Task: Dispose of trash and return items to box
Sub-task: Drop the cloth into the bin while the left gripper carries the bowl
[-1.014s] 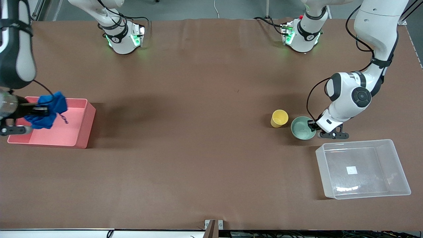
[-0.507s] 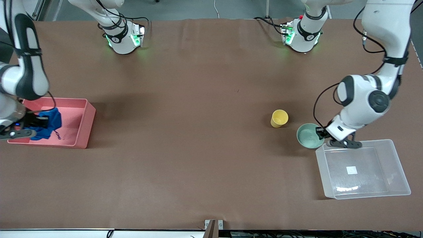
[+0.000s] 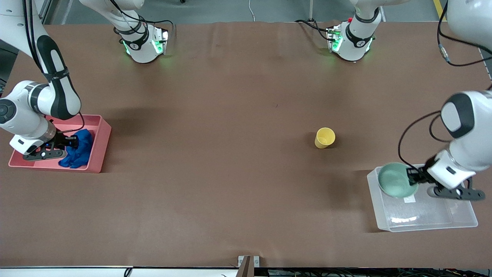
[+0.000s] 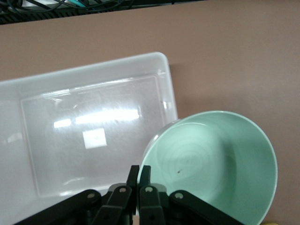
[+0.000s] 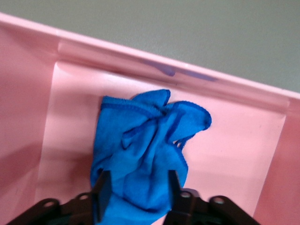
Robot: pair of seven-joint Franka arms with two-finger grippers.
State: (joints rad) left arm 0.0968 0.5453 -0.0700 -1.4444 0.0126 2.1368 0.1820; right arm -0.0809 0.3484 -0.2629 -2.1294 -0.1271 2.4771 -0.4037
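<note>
The mint-green bowl (image 3: 396, 184) hangs tilted over the clear box (image 3: 457, 221) at the end nearest the cup. My left gripper (image 3: 413, 177) is shut on the bowl's rim. In the left wrist view the left gripper (image 4: 139, 171) pinches the rim of the bowl (image 4: 215, 164) above the box (image 4: 93, 70). The yellow cup (image 3: 324, 137) stands alone on the table. The blue rag (image 3: 78, 154) lies in the pink bin (image 3: 98, 154). My right gripper (image 3: 73, 142) is low in the bin. In the right wrist view the right gripper (image 5: 136, 187) stands open around the rag (image 5: 140, 150).
The pink bin sits at the right arm's end of the table, the clear box at the left arm's end, nearer the front camera. A white sticker (image 4: 94, 138) marks the box's bottom. Brown tabletop stretches between them.
My left gripper carried the bowl from beside the cup to over the box. My right gripper sank into the pink bin and opened, and the rag now rests on the bin's floor.
</note>
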